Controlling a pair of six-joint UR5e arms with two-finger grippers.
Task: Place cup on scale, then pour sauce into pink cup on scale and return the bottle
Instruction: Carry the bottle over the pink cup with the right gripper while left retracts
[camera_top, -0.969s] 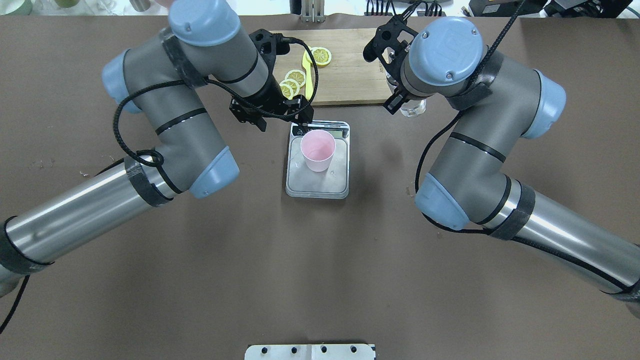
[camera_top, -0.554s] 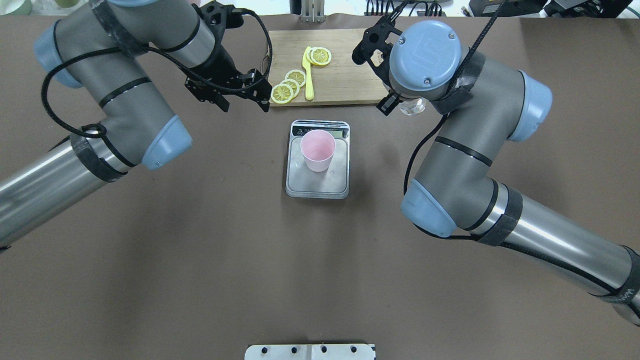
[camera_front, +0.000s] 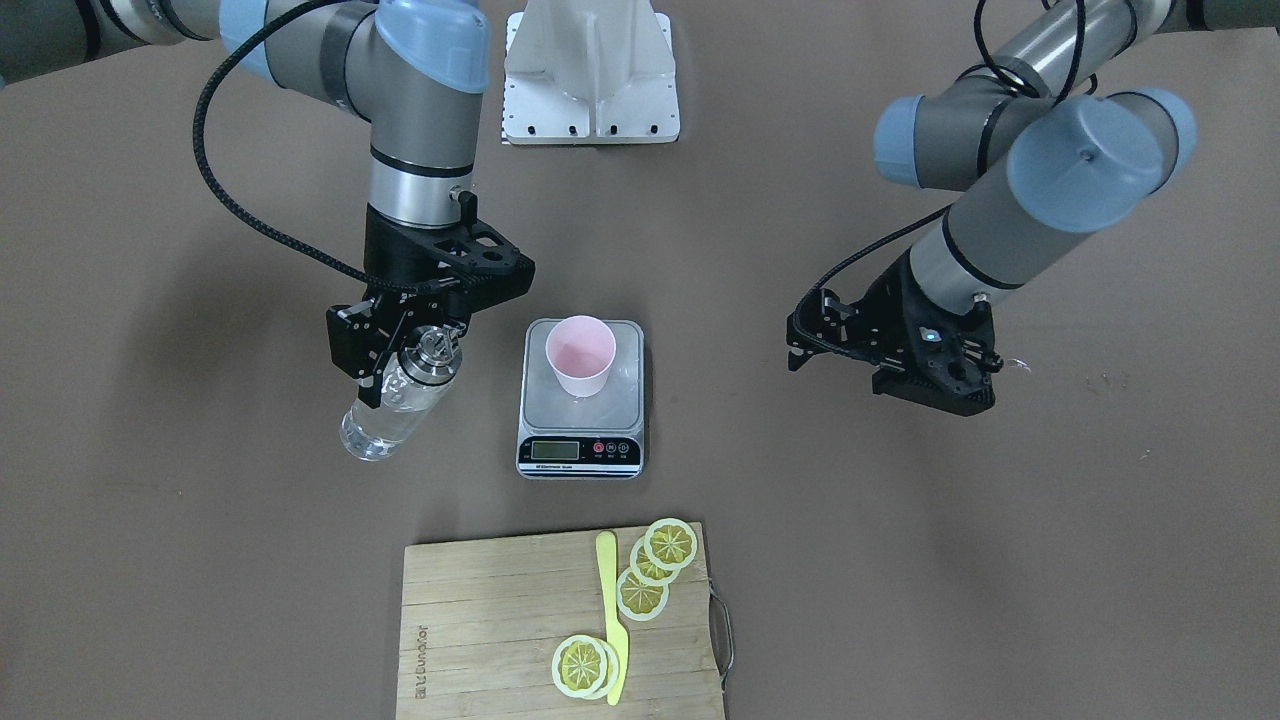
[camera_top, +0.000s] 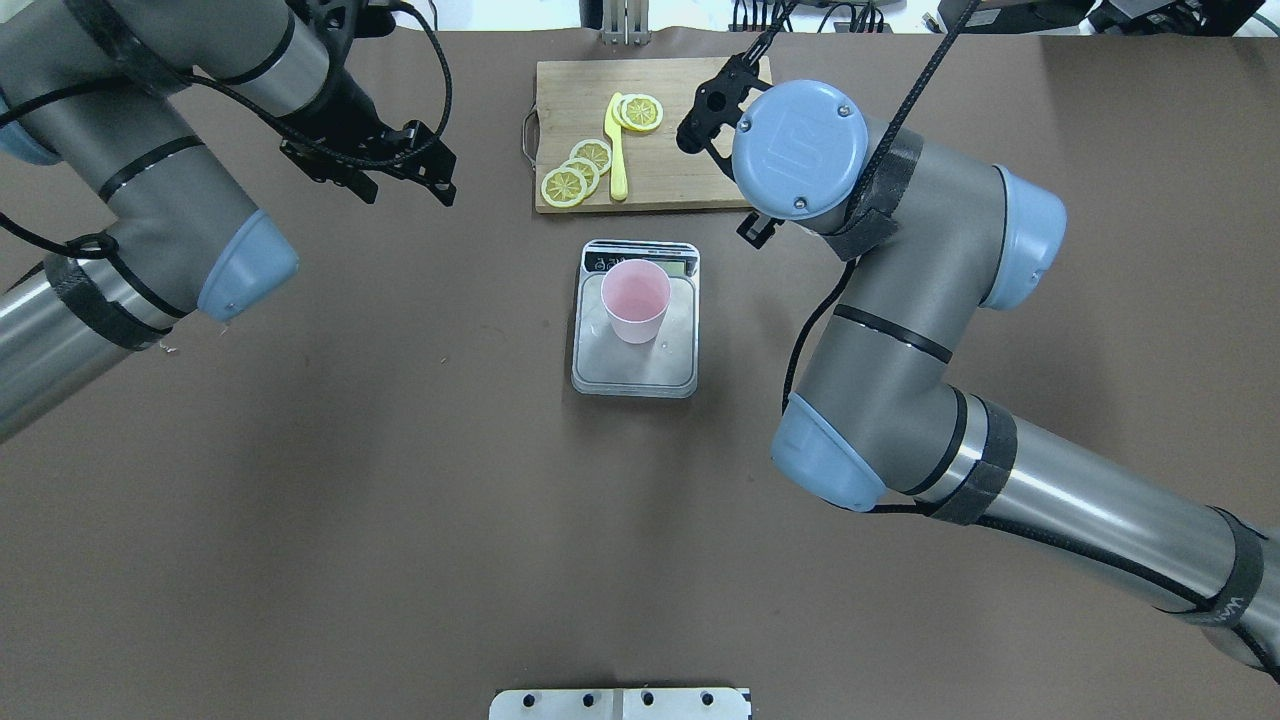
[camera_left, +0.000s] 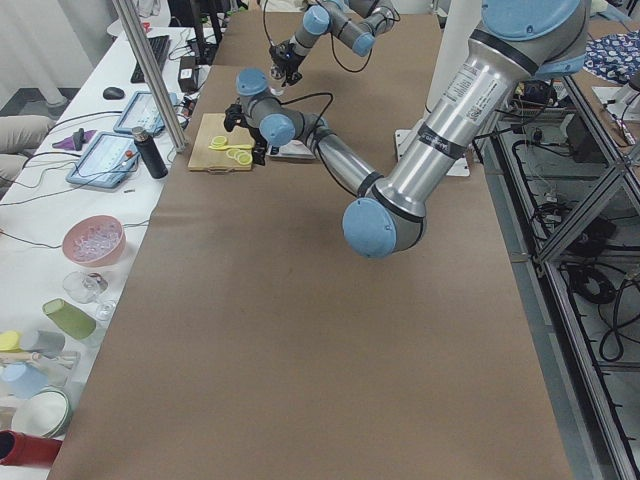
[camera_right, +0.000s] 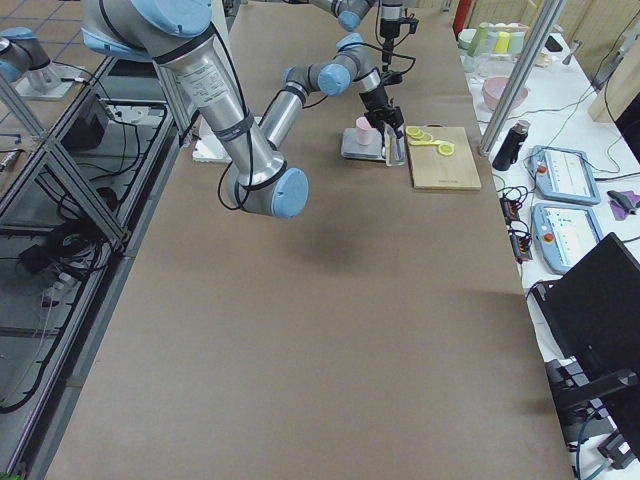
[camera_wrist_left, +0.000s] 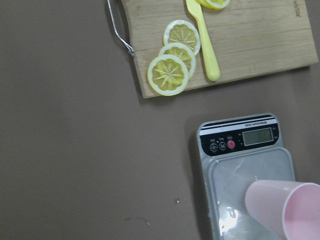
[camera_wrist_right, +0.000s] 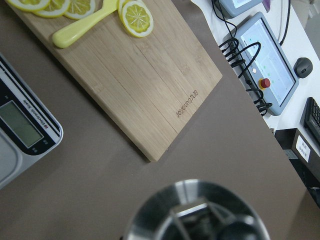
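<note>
Beside the scale (camera_front: 540, 405), on the robot's right and clear of it, the right gripper (camera_front: 415, 352) was closed on the upper part of the bottle (camera_front: 395, 408), close under its shiny metal pour-spout cap (camera_front: 436, 347). The cylindrical glass body hung below the fingers, with the sauce (camera_front: 375, 430) — colourless, water-like — showing through it; its base was clear of the brown table cover (camera_front: 200, 560). The left gripper (camera_top: 405, 192) hung well apart on the other side, its jaws spread wide, holding nothing.

The cup (camera_front: 580, 355) stood upright on the scale's silver-grey platform; it was plain, pale pink, tapered, without a handle, and narrower than the platform. The scale's black front strip carried a grey LCD (camera_front: 555, 450) and a red button (camera_front: 598, 449); the fine white print under them was too small to read, and no digits could be made out.

Further from the robot lay a bamboo cutting board (camera_front: 480, 620) with a wire handle (camera_front: 725, 630), lemon slices (camera_front: 640, 590) and a yellow knife (camera_front: 610, 620) — its burnt-in brand word was Joyoung.
</note>
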